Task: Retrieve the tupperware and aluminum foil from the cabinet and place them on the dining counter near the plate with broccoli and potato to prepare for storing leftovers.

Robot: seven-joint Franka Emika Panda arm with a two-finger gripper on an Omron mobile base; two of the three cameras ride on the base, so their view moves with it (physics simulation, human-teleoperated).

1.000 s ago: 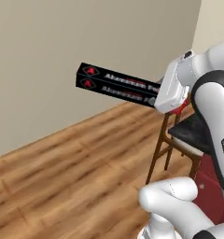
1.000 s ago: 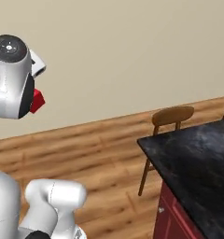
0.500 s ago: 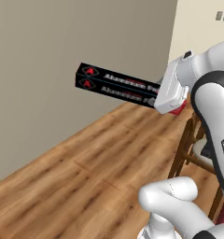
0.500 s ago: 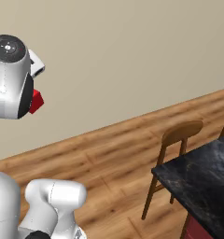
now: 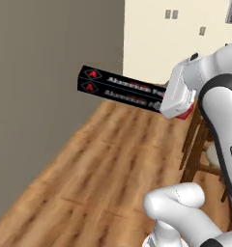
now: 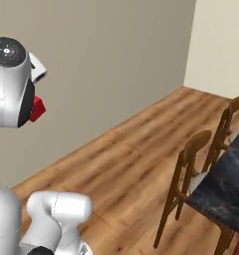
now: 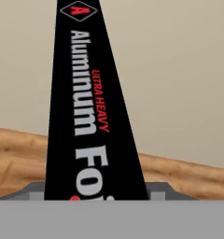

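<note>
A: Item one, the hand point(image 5: 178, 94). State?

B: Clenched on the foil box point(image 5: 120, 89), gripping it at its near end. The box juts out level from the hand, up in the air, well above the wooden floor point(image 5: 103, 164). A bit of red shows under the hand, at the box's held end.

A: Markings on the box?

B: In the hand view the foil box point(image 7: 88, 100) runs away from the camera: black, white "Aluminum" lettering, small red "ULTRA HEAVY", and a red "A" logo at the far end. The left base view shows two such logos at that far end.

A: Item two, surroundings?

B: A plain beige-grey wall point(image 6: 101, 74) behind the box, meeting a lighter wall point(image 6: 218, 45) at a corner. Wood floor below.

A: Furniture?

B: In the right base view, two wooden chairs point(image 6: 191, 179) stand against the edge of a black marbled counter point(image 6: 226, 179), well apart from the arm. In the left base view, a chair point(image 5: 202, 149) sits partly hidden behind the arm.
</note>
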